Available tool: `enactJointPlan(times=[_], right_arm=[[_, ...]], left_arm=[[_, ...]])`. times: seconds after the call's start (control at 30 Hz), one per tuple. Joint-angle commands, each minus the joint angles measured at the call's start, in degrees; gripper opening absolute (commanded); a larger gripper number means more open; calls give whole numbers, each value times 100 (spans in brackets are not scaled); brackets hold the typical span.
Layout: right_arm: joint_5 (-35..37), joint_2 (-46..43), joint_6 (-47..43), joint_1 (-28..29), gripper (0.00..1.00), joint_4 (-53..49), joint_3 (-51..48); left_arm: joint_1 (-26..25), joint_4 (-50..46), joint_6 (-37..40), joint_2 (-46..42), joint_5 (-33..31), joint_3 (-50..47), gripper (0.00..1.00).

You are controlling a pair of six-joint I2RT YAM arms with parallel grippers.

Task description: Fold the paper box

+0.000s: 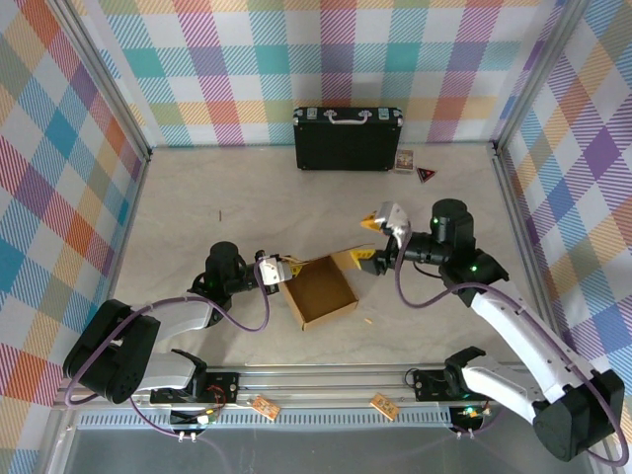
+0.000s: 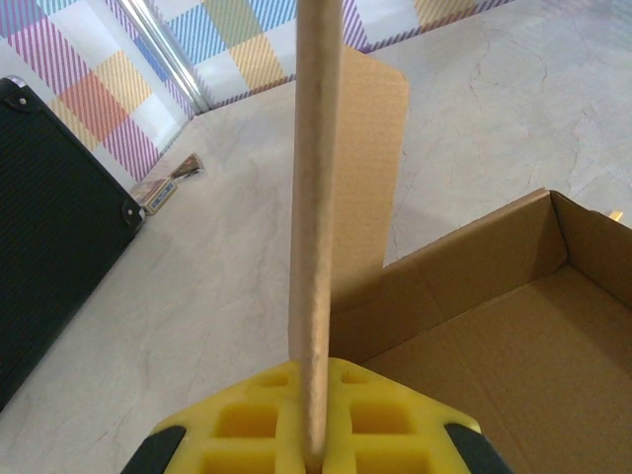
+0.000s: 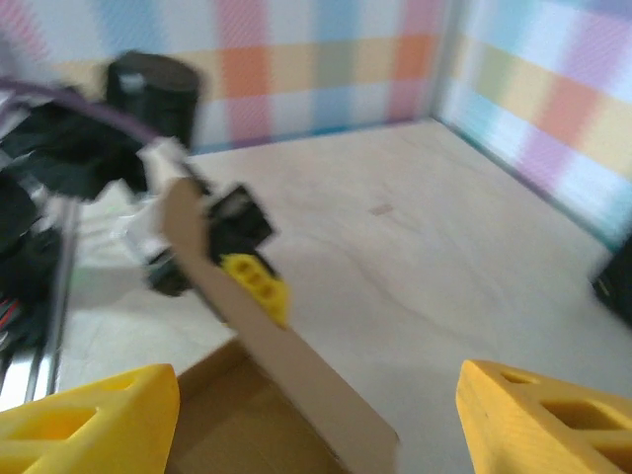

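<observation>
Where the left tool (image 2: 314,439) meets the box (image 1: 321,291), its yellow fingers are pressed together on an upright flap (image 2: 318,178), pinching it edge-on; the right tool (image 1: 372,241) stands spread wide and holds nothing, one finger just beside the box's far right corner; the box sits open-topped on the tabletop (image 1: 227,197) between both arms; the left arm lies low, reaching right; the right arm is bent at the elbow, wrist pointing left.
</observation>
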Motion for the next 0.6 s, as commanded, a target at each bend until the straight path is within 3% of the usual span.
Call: enactJointPlan(times=[0.0,0.1,0.27,0.43,0.57], right_arm=[[-616,264,-2172,293,76,-1293,712],[-366,680,-2811,419,73,-2249,1202],[69,1096,-3193,698,63,-2191,1290],[487,1680,-3575,881,57,-2801,1720],[678,1863,-3635,921,42,-2546,1707]], left_arm=[[-44,-586,124,144,46,15,0],[-45,-611,141,142,51,33,0],[-42,-741,181,151,51,69,0],[-46,-811,206,146,68,95,0],[-47,-858,210,145,82,102,0]])
